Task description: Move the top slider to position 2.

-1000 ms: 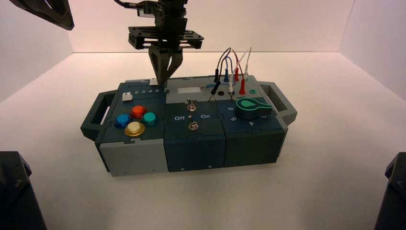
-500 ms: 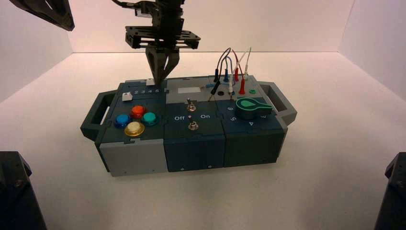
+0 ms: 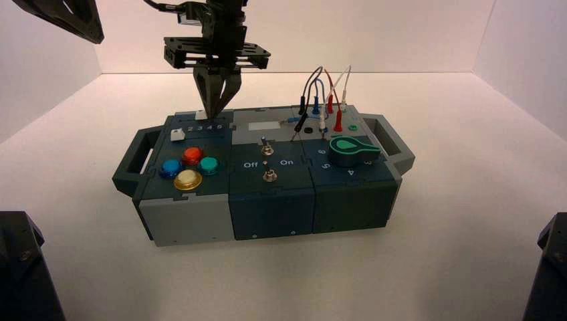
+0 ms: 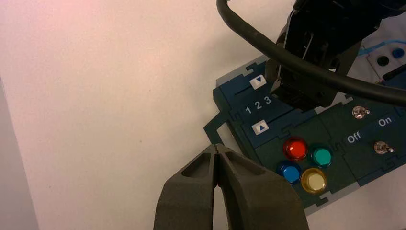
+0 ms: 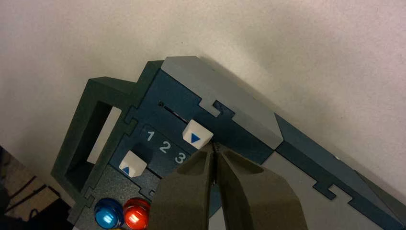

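Observation:
The top slider (image 5: 198, 134) is a small white cube with a blue triangle on the box's far left track, also seen in the high view (image 3: 201, 114). It stands about level with the printed 3. The printed 2 (image 5: 164, 147) lies one digit further toward the box's left handle. My right gripper (image 5: 214, 148) is shut, its tips against the slider's side away from that handle; in the high view the right gripper (image 3: 214, 111) points down at a slight tilt there. My left gripper (image 4: 218, 148) is shut and empty, held high off the box's left (image 3: 63, 17).
The lower slider (image 5: 132, 164) sits by the printed 1. Red (image 3: 192, 155), teal (image 3: 209, 165), blue (image 3: 170, 168) and yellow (image 3: 188, 179) buttons lie in front of it. Two toggle switches (image 3: 265, 147), a green knob (image 3: 354, 150) and plugged wires (image 3: 322, 100) stand to the right.
My right gripper has moved left along the far track, and the top slider has slid left with it, toward the lower digits. The left arm has not moved.

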### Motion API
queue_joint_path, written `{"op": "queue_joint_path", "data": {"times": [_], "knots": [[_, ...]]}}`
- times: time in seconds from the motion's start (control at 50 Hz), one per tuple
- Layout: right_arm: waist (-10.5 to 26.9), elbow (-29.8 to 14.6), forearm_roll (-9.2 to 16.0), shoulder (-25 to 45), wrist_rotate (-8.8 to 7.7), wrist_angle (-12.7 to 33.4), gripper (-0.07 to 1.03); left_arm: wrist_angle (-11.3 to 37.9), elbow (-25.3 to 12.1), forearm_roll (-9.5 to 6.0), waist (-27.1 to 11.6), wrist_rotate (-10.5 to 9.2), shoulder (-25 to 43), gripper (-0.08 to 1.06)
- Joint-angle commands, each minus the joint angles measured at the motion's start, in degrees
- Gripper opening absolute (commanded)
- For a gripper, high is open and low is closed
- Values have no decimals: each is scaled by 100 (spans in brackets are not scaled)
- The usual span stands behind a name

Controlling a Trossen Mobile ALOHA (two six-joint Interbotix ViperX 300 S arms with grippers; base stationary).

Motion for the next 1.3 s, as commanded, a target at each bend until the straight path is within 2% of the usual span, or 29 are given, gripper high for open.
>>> {"op": "queue_joint_path", "data": {"times": [0.02,0.56,0.96,1.12,1.3], "knots": [[62,-167,35,-123,18,0,-2,-18,-70,0,0,26,-18,-3],[149,-378,88,-26,18,114,-2,0,-70,0,-44,26,-9,-3],[158,-360,88,-18,18,158,-2,9,-70,0,-62,35,-9,-3],[88,-299,18,-79,9,158,-2,0,-70,0,-62,26,-9,-3],[-26,-211,-281,-378,-26,272,-2,0,-44,0,-62,35,-18,-3]]}}
